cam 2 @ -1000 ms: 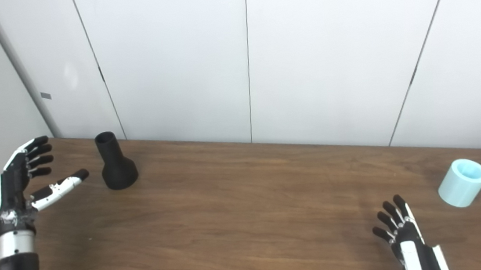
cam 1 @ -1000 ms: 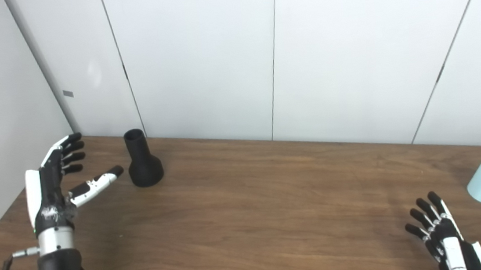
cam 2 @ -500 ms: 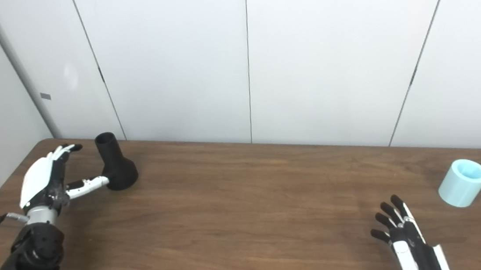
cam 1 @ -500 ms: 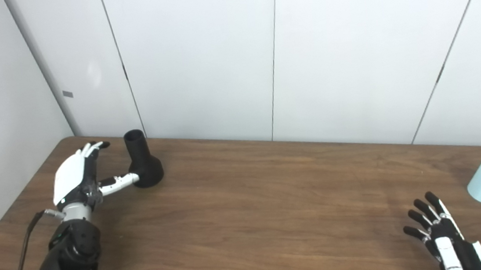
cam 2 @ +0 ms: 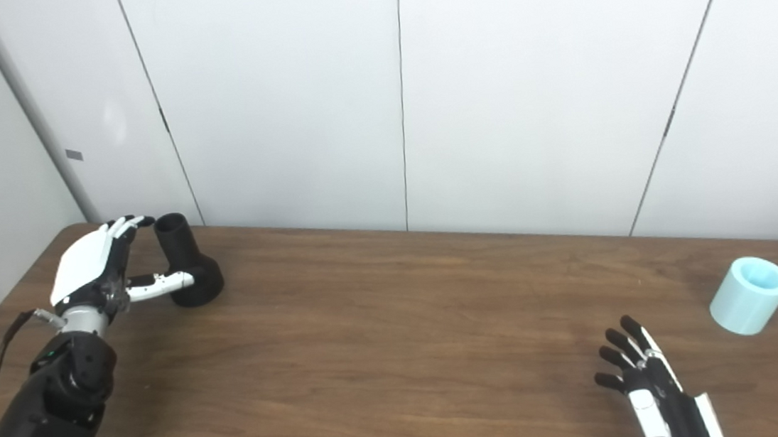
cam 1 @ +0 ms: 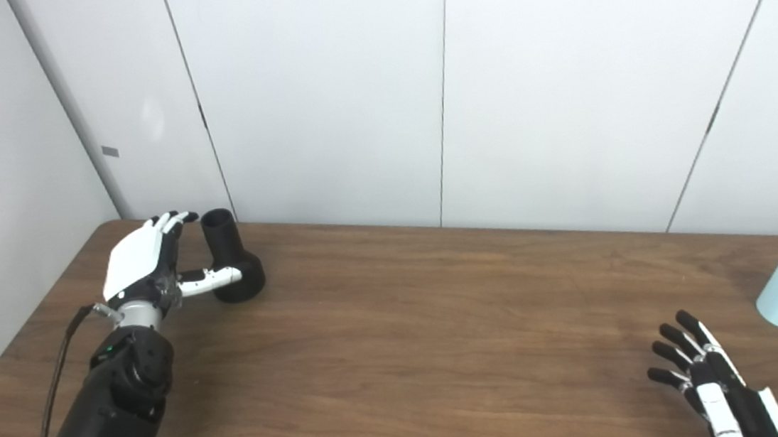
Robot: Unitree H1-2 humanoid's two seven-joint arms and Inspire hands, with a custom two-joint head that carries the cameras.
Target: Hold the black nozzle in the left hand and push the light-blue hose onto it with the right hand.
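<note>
A: Left eye view first; where's the black nozzle [cam 1: 231, 261] rel. to the left hand [cam 1: 143, 262]?

B: Nozzle stands upright on the table [cam 1: 403, 360], far left corner, near the wall; wide flared base down, narrow neck up, so long axis is vertical. Left hand sits just to its left, back of hand toward the cam; thumb reaches across in front of the flared base, fingertips [cam 1: 175, 218] up beside the neck's rim, on its left.

A: Closed on it?

B: Not as far as I can see; hand is spread, thumb apart from the fingers, neck sitting at the mouth of that gap; thumb tip looks at or on the base, contact can't be confirmed.

A: And the other side?

B: Light-blue hose [cam 2: 750, 295] is a short tube standing upright at the far right of the table, open end facing up. Right hand [cam 2: 644, 379] is low at the bottom edge, fingers spread, empty; hose lies up and to the right of it, clearly apart.

A: So what matters for the next move?

B: My read: left hand only has to close sideways round the vertical neck; nozzle is well apart from the hose, w/ most of the table between; right hand is by far the nearer one to the hose.
</note>
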